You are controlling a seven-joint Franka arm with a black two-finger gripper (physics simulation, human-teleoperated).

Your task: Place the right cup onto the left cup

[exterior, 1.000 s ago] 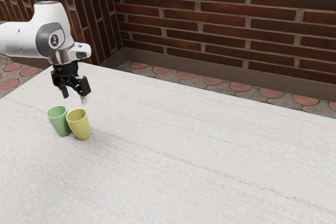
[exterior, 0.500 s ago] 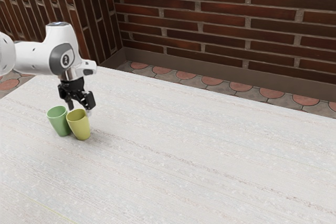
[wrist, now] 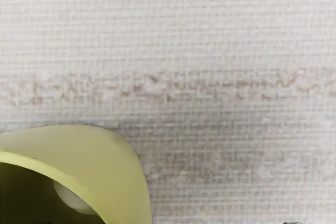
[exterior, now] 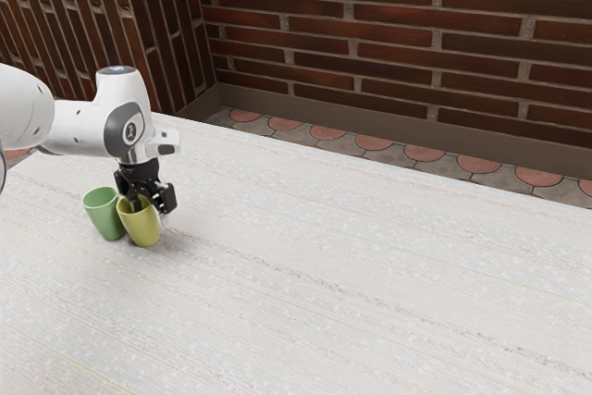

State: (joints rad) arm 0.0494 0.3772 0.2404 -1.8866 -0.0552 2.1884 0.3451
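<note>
The exterior view gives most of its room to the pale, streaked surface point(exterior: 351, 265), spread from the left edge across the whole lower part of the frame. Next comes the brick wall point(exterior: 388, 34) along the top, then a strip of tiled floor point(exterior: 423, 153) between the two. The white arm point(exterior: 79, 128) reaches in from the left edge. Below it, left of the frame's centre, the yellow cup point(exterior: 141, 226) and the green cup point(exterior: 105, 216) stand on the surface – yellow to the right, green just beside it; whether they touch I cannot tell. The black end effector point(exterior: 154, 207) is down at the yellow cup's rim, its fingers apart – one inside the mouth, the other outside on the right – and it has hold of nothing. In the wrist view, the surface fills most of the frame, with the yellow cup's rim and wall at lower left.
</note>
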